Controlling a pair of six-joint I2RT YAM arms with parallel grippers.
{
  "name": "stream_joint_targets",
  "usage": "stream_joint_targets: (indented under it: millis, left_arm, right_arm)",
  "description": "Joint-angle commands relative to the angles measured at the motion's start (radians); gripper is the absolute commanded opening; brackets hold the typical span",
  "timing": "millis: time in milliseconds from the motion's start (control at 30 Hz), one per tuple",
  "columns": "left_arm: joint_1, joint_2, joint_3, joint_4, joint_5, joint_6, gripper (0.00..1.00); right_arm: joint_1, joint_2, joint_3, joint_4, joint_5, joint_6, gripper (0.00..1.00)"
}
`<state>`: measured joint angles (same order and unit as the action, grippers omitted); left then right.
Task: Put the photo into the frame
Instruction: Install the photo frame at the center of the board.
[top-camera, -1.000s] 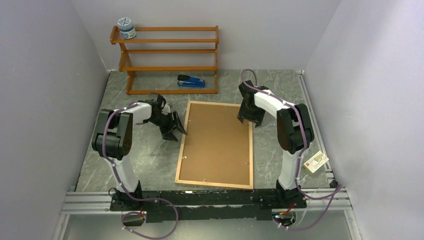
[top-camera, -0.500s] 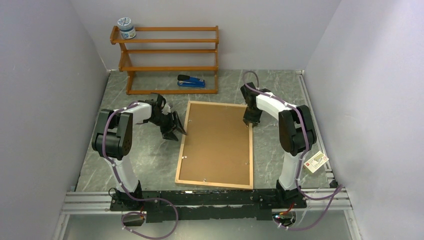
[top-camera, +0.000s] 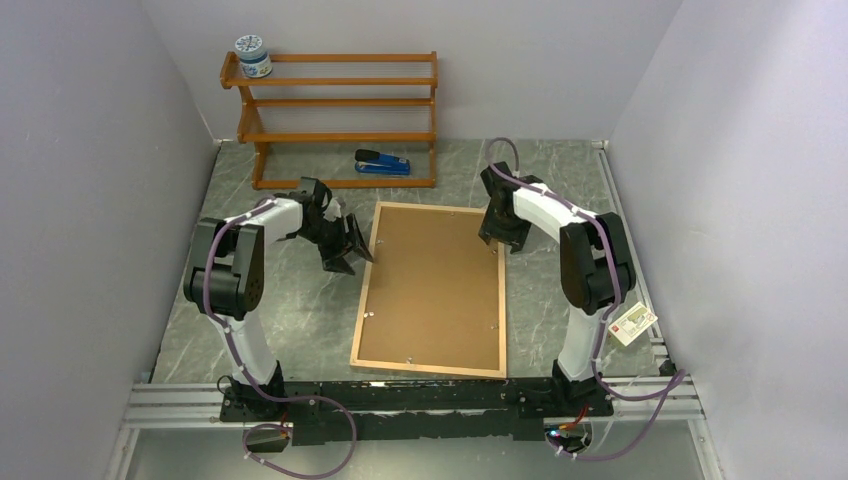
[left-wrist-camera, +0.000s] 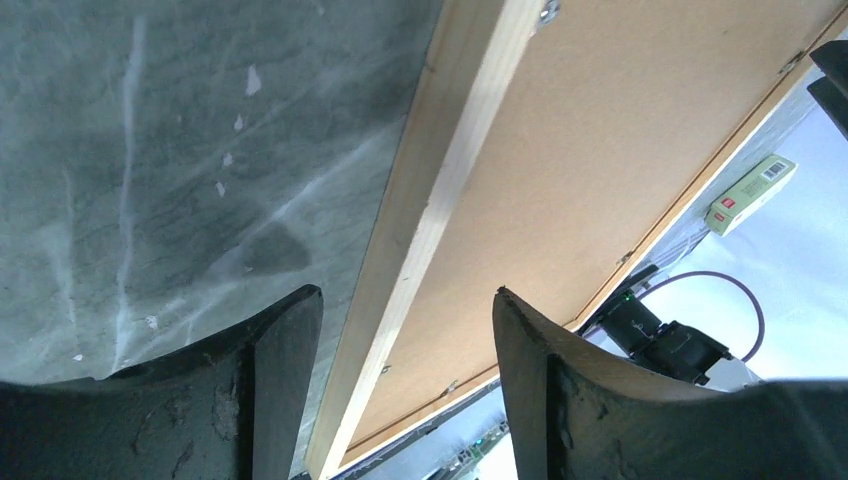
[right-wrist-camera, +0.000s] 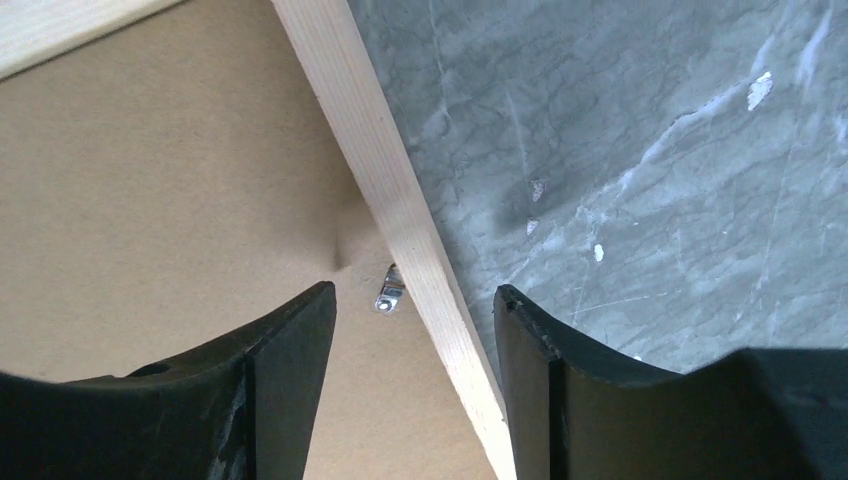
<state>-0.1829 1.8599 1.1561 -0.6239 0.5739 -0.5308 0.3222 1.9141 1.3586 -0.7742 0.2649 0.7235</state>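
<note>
Light wood frame (top-camera: 430, 369) lies face down on the table, brown backing board (top-camera: 435, 285) seated in it; the photo is not visible.
Left gripper (left-wrist-camera: 405, 305) and right gripper (right-wrist-camera: 413, 295) hover over opposite mouldings, jaws apart and holding nothing, the right above a metal tab (right-wrist-camera: 389, 290). Judged: placed to work the retaining tabs.

We see the frame (right-wrist-camera: 390, 190) as pale, matt wood, its backing board (right-wrist-camera: 170, 170) dull brown fibreboard with a shiny metal clip (right-wrist-camera: 389, 292). The table (right-wrist-camera: 620, 140) looks like smooth grey marble, and the shelf rack (top-camera: 340, 81) is orange-brown wood.
</note>
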Motion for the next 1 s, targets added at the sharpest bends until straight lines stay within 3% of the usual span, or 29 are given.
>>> stream_joint_targets:
  millis: [0, 200, 333, 667, 967]
  left_arm:
    - [0.001, -0.046, 0.057, -0.044, -0.033, 0.043, 0.7]
    - [0.022, -0.147, 0.065, -0.083, -0.124, 0.055, 0.74]
    - [0.032, -0.276, 0.029, -0.105, -0.246, 0.029, 0.75]
    - [0.047, -0.665, -0.138, -0.173, -0.543, -0.112, 0.74]
    - [0.048, -0.912, -0.216, -0.241, -0.648, -0.204, 0.75]
  right_arm:
    - [0.0, -0.085, 0.071, -0.039, 0.039, 0.012, 0.63]
    - [0.02, -0.119, 0.092, -0.064, -0.003, 0.014, 0.64]
    - [0.132, -0.1, 0.156, -0.067, -0.039, 0.03, 0.61]
    - [0.515, 0.193, 0.539, -0.122, -0.003, 0.097, 0.58]
    - [0.66, 0.461, 0.848, -0.205, 0.069, 0.083, 0.58]
